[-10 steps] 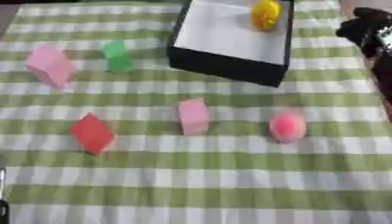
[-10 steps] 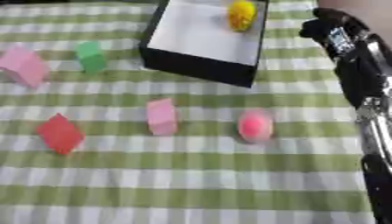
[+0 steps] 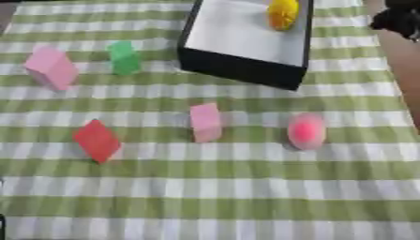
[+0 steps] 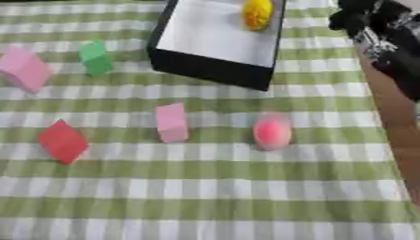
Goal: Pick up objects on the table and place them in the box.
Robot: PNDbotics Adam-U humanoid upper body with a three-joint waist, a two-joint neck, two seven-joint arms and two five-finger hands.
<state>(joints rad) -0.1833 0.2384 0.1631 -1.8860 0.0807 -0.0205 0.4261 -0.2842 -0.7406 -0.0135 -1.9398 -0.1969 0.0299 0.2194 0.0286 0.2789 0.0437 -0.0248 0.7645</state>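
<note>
Left eye view: we see black box (image 3: 246, 70) with white floor at top centre of checked tabletop (image 3: 213, 197); yellow object (image 3: 283, 13) lies inside, at far end. Large pink block (image 3: 51, 68) far left, green block (image 3: 124, 57) just right of it. Red block (image 3: 97, 140), small pink block (image 3: 205, 122), pink ball (image 3: 306, 131) in row nearer us, well apart.

Right eye view: we see right hand (image 4: 361, 18) at upper right, beside box, holding nothing; fingers' state we cannot tell.
</note>
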